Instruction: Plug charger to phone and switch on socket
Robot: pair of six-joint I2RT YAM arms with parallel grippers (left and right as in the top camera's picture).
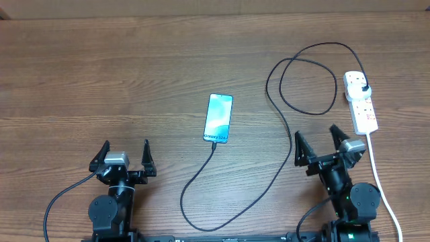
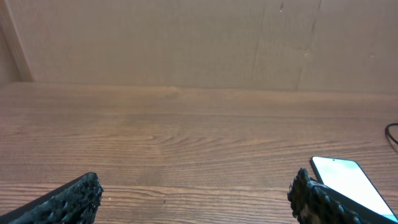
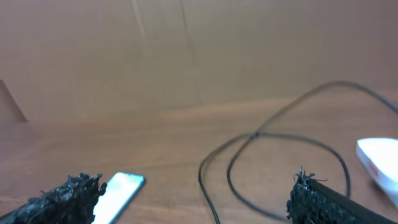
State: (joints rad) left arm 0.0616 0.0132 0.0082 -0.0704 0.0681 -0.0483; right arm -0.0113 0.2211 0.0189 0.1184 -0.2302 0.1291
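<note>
The phone (image 1: 218, 118) lies face up mid-table, its light-blue screen lit; it also shows at the edge of both wrist views (image 2: 349, 183) (image 3: 118, 193). The charger (image 1: 282, 144), a thin black cable, runs from the phone's near end in a loop toward the front edge, then up in a coil to its black plug (image 1: 363, 88) seated in the socket (image 1: 361, 102), a white power strip at the far right. My left gripper (image 1: 125, 157) is open near the front left, away from everything. My right gripper (image 1: 316, 145) is open just below the socket, beside the cable.
The socket's thick white cord (image 1: 379, 181) trails down the right side past my right arm. A brown cardboard wall (image 2: 186, 43) backs the wooden table (image 1: 101, 81).
</note>
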